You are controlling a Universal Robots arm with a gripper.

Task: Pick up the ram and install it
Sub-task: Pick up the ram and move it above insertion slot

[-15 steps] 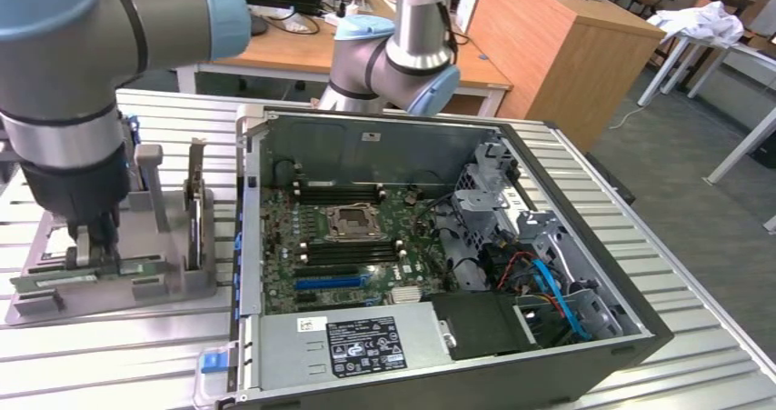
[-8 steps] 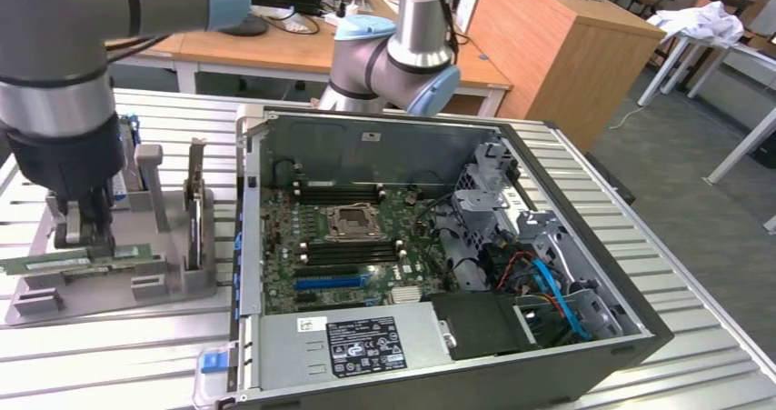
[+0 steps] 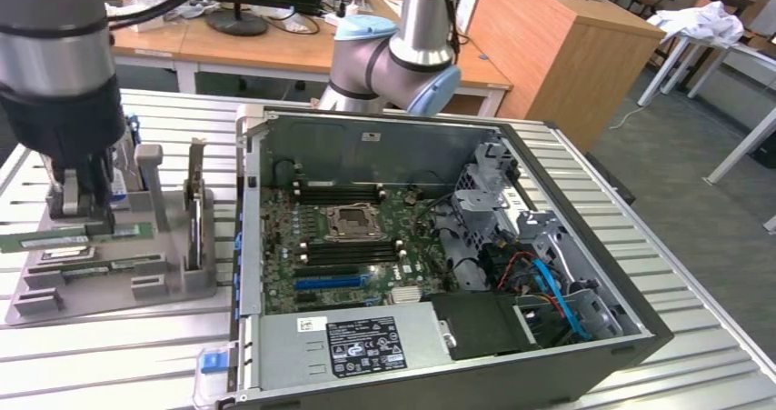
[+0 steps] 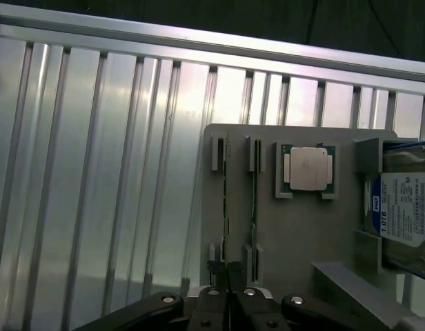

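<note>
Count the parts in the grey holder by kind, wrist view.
RAM stick: 1
CPU chip: 1
Hard drive: 1
Total: 3

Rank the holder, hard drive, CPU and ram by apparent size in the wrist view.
1. holder
2. hard drive, though cut off by the picture's edge
3. CPU
4. ram, seen edge-on: longer than the CPU but far thinner

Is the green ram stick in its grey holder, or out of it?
Out. The ram is held on edge above the grey holder, with the gripper shut near its middle.
</note>
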